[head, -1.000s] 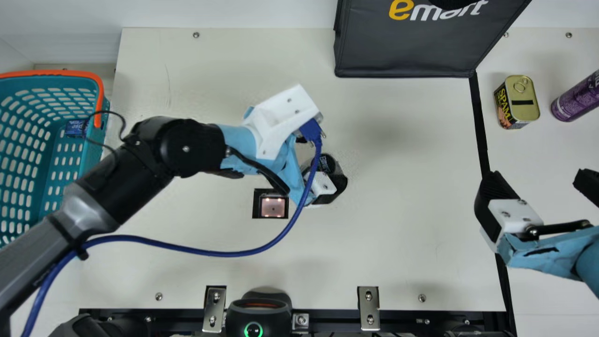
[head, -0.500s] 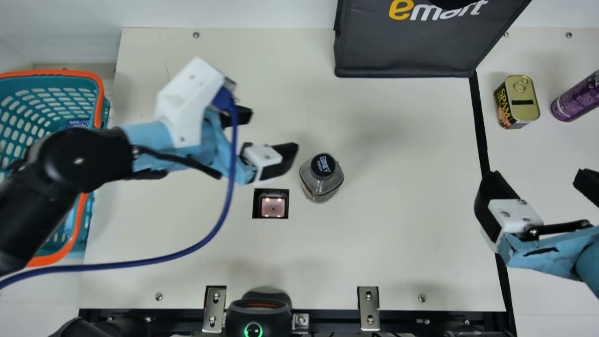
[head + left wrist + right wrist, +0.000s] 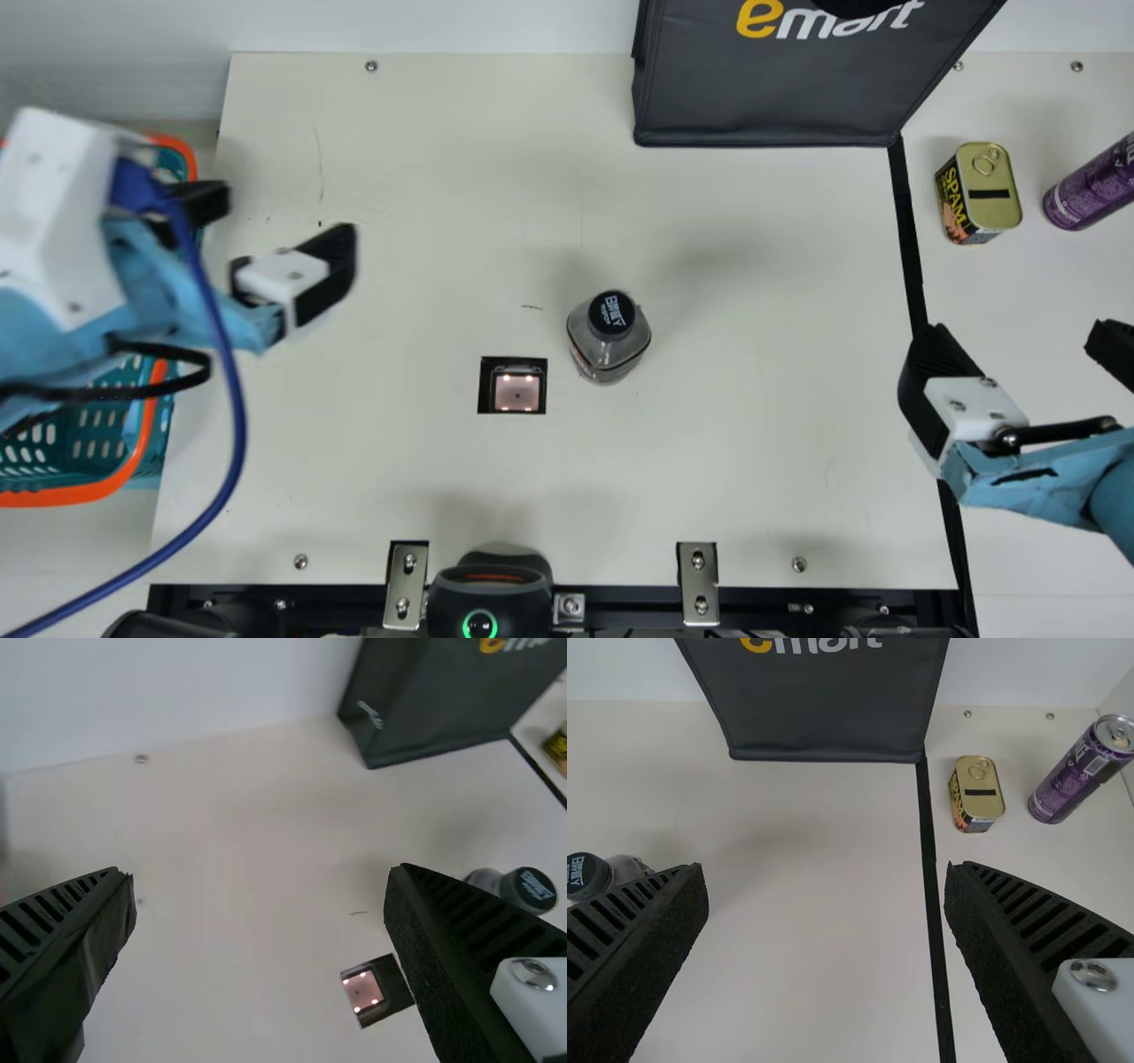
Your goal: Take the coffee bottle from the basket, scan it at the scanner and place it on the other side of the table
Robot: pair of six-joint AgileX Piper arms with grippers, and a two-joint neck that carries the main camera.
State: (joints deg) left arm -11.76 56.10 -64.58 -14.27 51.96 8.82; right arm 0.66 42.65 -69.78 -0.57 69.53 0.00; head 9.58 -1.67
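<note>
The clear coffee bottle (image 3: 609, 335) with a black cap stands upright on the table, just right of the scanner window (image 3: 516, 392). My left gripper (image 3: 279, 226) is open and holds nothing, well to the bottle's left beside the teal basket (image 3: 142, 443), whose upper part the arm covers. In the left wrist view the left gripper (image 3: 260, 895) has its fingers wide apart, the bottle's cap (image 3: 535, 890) past one of them. My right gripper (image 3: 1028, 354) is open and empty at the right side; the right wrist view shows the right gripper (image 3: 827, 886) with bare table between its fingers.
A dark bag (image 3: 771, 89) stands at the back. To the right, beyond the black line on the table, are a golden-lidded can (image 3: 977, 193) and a purple can (image 3: 1094, 182). A blue cable (image 3: 232, 425) hangs from the left arm. Metal brackets (image 3: 698, 567) line the front edge.
My left gripper has opened and let go of the bottle, then moved left towards the basket. The bottle stays standing beside the scanner window. The right arm has kept still.
</note>
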